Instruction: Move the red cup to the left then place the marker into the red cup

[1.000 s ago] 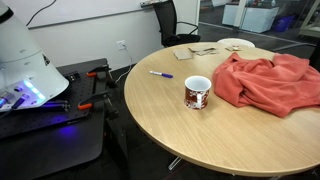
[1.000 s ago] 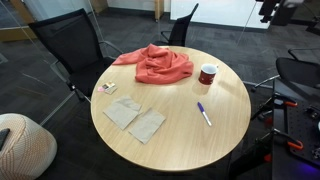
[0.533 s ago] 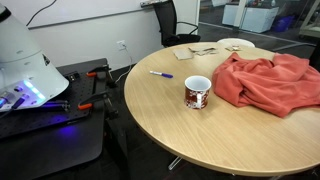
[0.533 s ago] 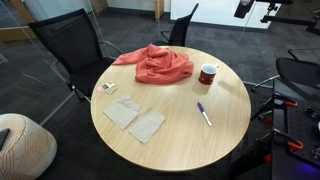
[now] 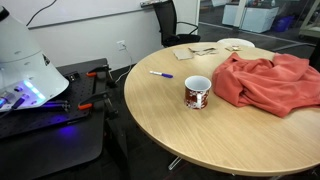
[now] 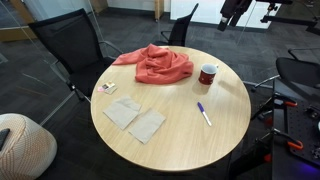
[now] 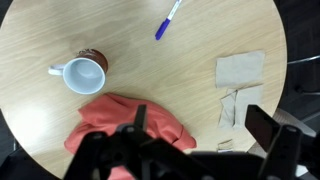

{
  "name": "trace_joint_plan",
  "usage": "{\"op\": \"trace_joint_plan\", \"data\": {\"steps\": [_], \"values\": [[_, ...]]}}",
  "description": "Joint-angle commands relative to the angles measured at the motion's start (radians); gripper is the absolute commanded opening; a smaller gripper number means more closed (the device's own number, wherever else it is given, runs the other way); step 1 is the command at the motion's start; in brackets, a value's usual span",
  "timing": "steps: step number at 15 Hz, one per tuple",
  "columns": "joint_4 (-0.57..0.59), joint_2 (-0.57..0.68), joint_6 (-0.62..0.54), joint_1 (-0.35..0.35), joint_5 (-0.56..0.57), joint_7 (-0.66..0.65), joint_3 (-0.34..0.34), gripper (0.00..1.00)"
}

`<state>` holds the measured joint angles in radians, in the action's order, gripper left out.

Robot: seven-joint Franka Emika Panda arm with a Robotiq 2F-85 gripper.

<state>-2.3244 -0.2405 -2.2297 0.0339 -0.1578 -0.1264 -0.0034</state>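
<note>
The red cup [image 5: 198, 92] with a white inside stands upright on the round wooden table [image 5: 200, 140], next to a crumpled red cloth [image 5: 268, 82]. It also shows in an exterior view [image 6: 208, 74] and in the wrist view [image 7: 85, 72]. The purple marker [image 5: 161, 74] lies flat on the table, apart from the cup, and shows in an exterior view [image 6: 204, 113] and in the wrist view [image 7: 168, 19]. My gripper [image 7: 200, 112] is open and empty, high above the table over the cloth's edge. In an exterior view it shows at the top edge [image 6: 232, 10].
Two grey napkins [image 6: 135, 118] lie on the table, also in the wrist view [image 7: 240, 70], with small cards [image 6: 107, 88] near the edge. Black office chairs [image 6: 65, 50] stand around the table. The red cloth [image 6: 155, 65] covers one side.
The gripper has moved leftward along the top of an exterior view, toward the table. The cup, marker and cloth have not moved.
</note>
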Motion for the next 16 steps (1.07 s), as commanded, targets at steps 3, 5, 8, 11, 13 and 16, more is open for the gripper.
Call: {"op": "trace_joint_plan", "data": {"steps": [3, 5, 8, 11, 13, 16], "values": [[-0.040, 0.098, -0.192, 0.041, 0.038, -0.012, -0.044, 1.00], [-0.037, 0.149, -0.249, 0.056, 0.048, -0.011, -0.065, 1.00], [-0.021, 0.233, -0.315, 0.075, 0.058, -0.015, -0.093, 1.00], [-0.037, 0.236, -0.318, 0.075, 0.043, -0.001, -0.103, 1.00], [-0.036, 0.258, -0.322, 0.079, 0.044, 0.000, -0.107, 1.00], [-0.035, 0.253, -0.322, 0.074, 0.044, 0.000, -0.105, 1.00]]}}
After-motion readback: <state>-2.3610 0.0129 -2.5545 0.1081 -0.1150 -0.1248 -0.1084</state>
